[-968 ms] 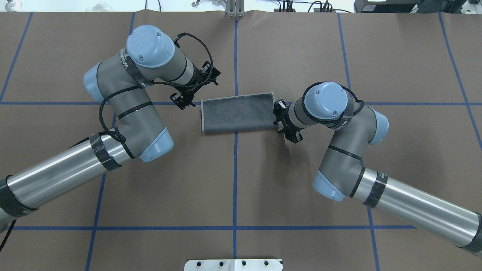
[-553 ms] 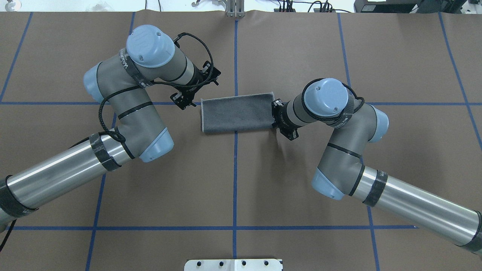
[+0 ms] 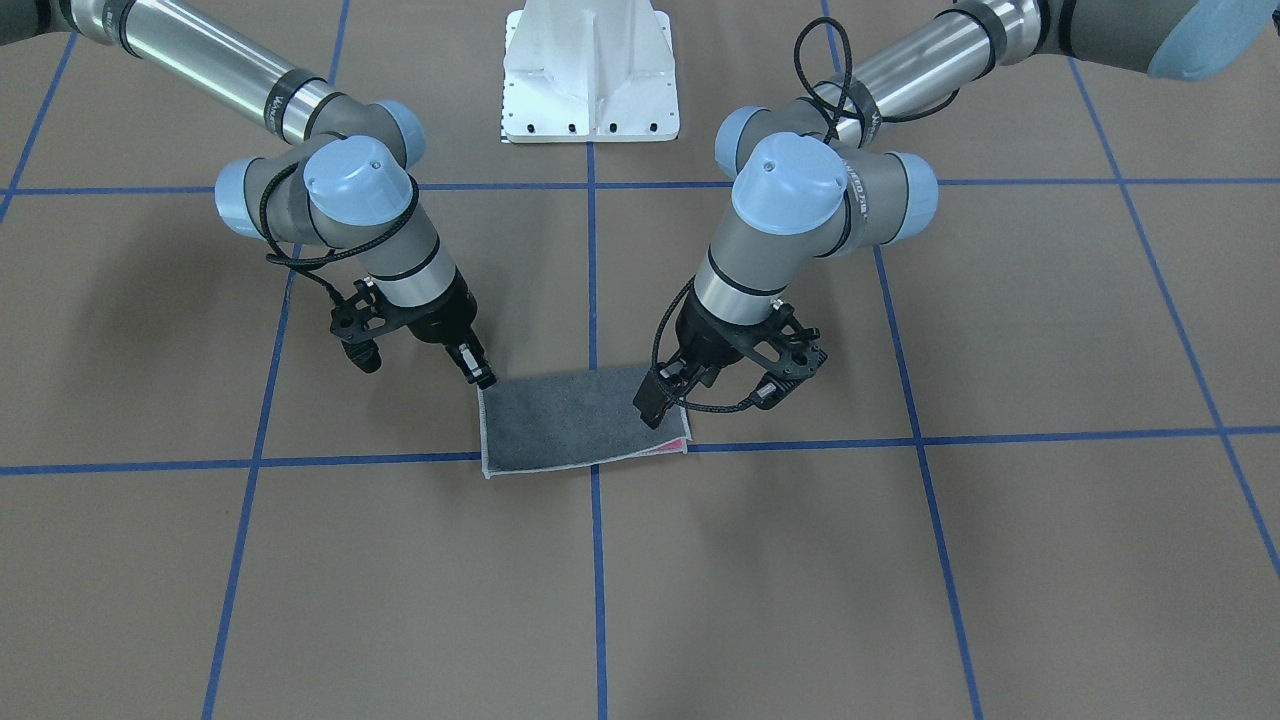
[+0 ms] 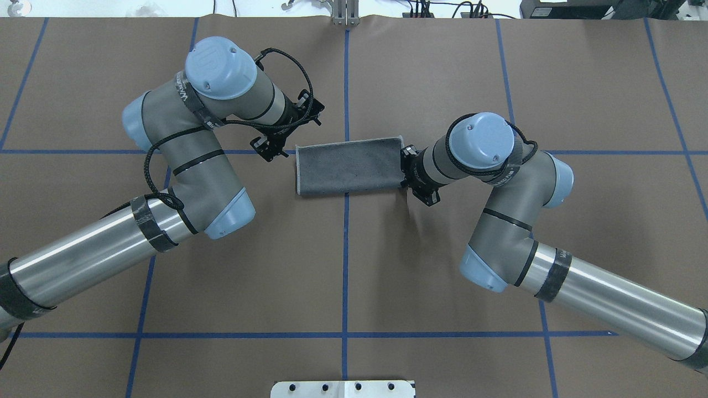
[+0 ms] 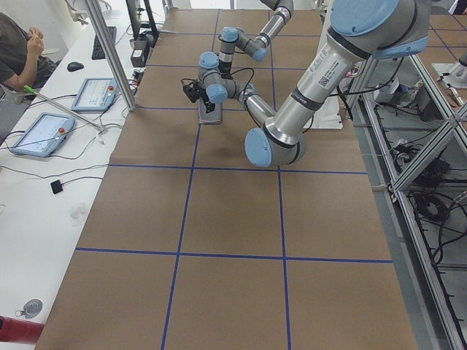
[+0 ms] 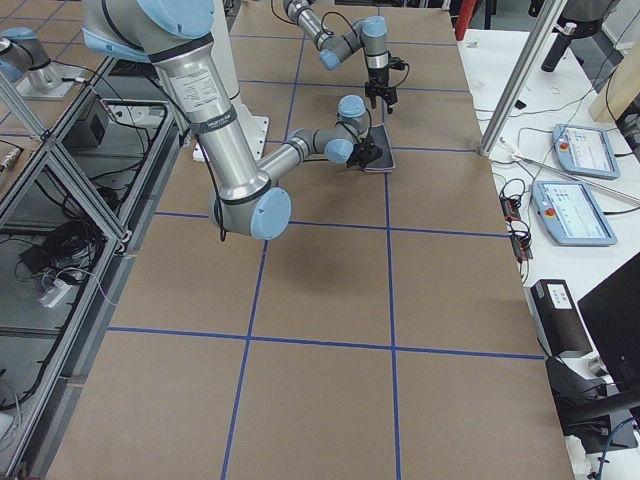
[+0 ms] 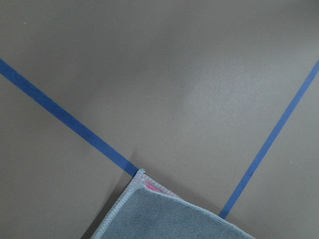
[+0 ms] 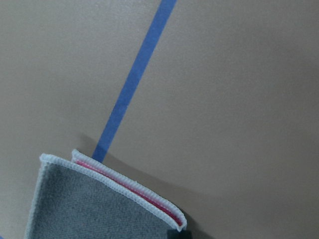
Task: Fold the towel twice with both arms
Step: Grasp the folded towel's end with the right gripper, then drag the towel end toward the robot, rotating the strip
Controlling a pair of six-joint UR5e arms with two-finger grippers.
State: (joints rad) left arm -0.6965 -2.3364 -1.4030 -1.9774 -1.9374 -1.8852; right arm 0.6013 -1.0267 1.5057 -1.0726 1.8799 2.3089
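Observation:
The towel (image 4: 348, 168) lies flat at the table's middle, folded into a strip with its grey face up. Pink shows between the layers at one corner (image 3: 672, 447). My right gripper (image 3: 484, 379) hangs low with its tip at the towel's end, touching or just above it. In the right wrist view a dark tip (image 8: 175, 231) sits against the layered edge of the towel (image 8: 94, 209), and the gripper is shut. My left gripper (image 3: 655, 405) hovers open above the other end. The left wrist view shows only a towel corner (image 7: 159, 211).
Blue tape lines (image 4: 346, 83) cross the brown table cover. The white pedestal base (image 3: 590, 75) stands at the robot's side. Tablets and a seated person (image 5: 22, 51) are beyond the far table edge.
My right arm has risen slightly. The left arm and the towel have not moved.

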